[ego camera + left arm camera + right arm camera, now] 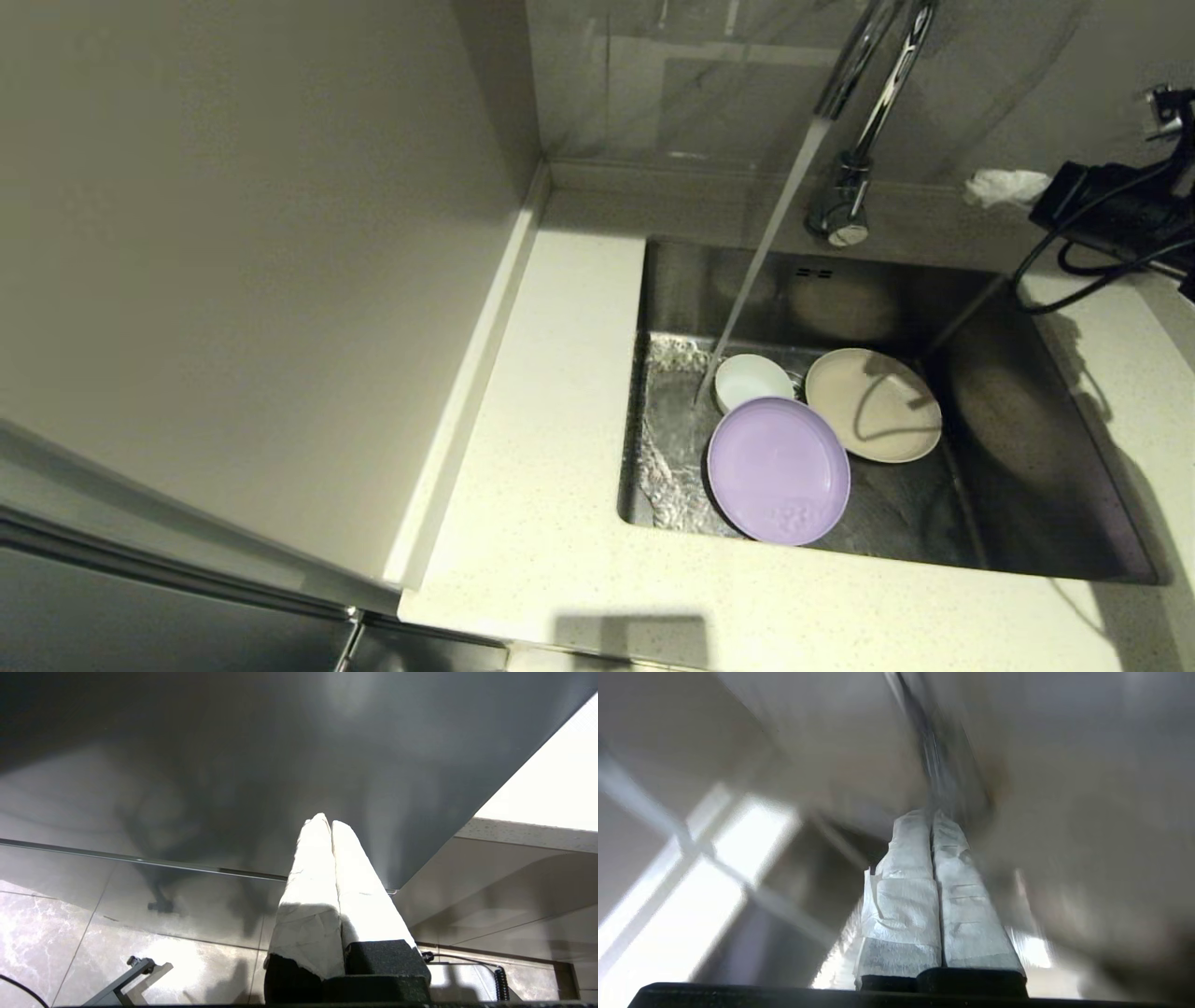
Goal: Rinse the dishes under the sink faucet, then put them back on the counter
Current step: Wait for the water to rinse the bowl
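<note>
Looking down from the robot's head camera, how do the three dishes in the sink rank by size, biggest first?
1. Lavender plate and beige plate: these look about alike. The lavender one appears slightly larger, but it lies nearer the camera, so I won't rank them.
2. White bowl: clearly the smallest, and partly hidden behind the lavender plate's rim.

The faucet (868,103) spout is cut off at the head view's top edge; the right wrist view's background is smeared.

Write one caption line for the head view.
Faucet water runs into the sink beside three dishes.
</note>
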